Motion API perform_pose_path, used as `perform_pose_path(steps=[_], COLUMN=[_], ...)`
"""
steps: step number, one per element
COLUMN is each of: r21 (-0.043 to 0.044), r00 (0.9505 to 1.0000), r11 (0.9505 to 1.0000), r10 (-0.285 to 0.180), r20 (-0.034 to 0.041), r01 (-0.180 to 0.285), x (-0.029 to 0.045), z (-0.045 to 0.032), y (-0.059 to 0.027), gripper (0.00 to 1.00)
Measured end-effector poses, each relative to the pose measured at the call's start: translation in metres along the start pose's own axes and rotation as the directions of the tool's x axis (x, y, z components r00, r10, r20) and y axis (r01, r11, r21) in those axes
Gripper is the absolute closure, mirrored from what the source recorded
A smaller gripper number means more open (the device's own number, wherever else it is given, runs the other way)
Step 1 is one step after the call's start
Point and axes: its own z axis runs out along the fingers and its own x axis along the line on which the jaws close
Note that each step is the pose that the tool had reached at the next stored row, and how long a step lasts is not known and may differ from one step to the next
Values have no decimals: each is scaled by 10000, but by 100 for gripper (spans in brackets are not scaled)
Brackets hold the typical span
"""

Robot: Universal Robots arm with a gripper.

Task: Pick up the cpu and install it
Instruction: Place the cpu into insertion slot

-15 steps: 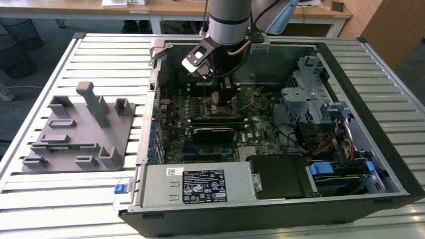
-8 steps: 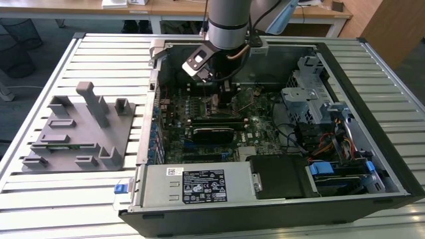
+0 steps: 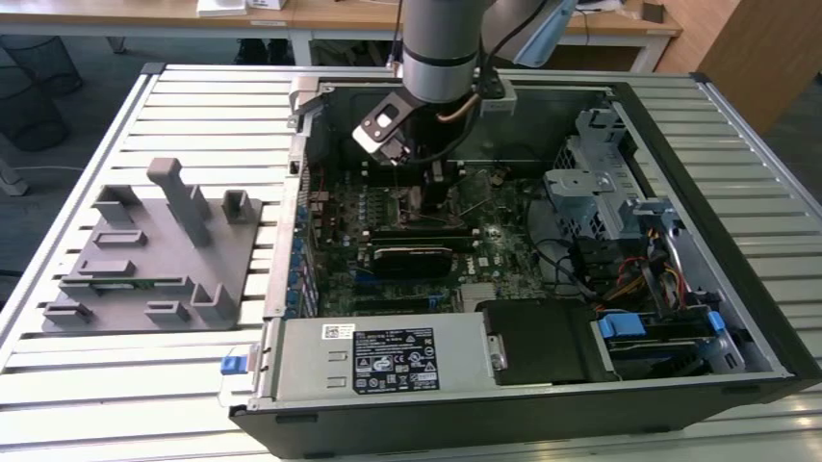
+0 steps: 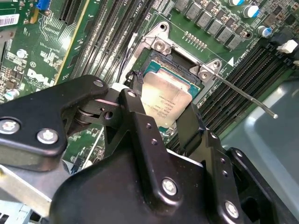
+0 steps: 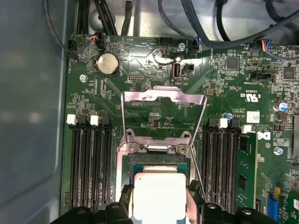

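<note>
In the exterior view the arm (image 3: 437, 48) reaches down into the open computer case (image 3: 514, 414) on the slatted tabletop (image 3: 192, 106). Its tip is over the middle of the motherboard (image 3: 346, 207), and the grey fixture (image 3: 141, 250) sits well apart, toward the exterior view's left.

The second wrist view gives the grip itself. The jaws are clamped on opposite edges of the cpu (image 4: 166, 100), silver top up, right over the socket (image 4: 161, 59), with the thin lever (image 4: 247, 100) sticking out to one side. I cannot tell whether the chip already touches the socket.

The first wrist view adds the alignment. The cpu (image 5: 159, 196) sits roughly in line with the socket frame (image 5: 159, 148), the retaining plate (image 5: 163, 94) is flipped open beyond it, and memory slots (image 5: 91, 158) flank it.

The main risk, as I judge it, is a crooked seat. A chip that goes down slightly turned or shifted would land on the socket contacts at an angle and could bend them. The jaws could also catch the frame or lever.
</note>
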Motion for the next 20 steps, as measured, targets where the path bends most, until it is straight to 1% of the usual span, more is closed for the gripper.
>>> perform_pose_path(steps=[12, 20], r21=[0, 0], r00=[10000, 10000], r11=[10000, 10000], r10=[6, 11], r20=[0, -1], r01=[-6, -11], x=[2, 3], z=[103, 154], y=[-1, -2], gripper=[46, 46])
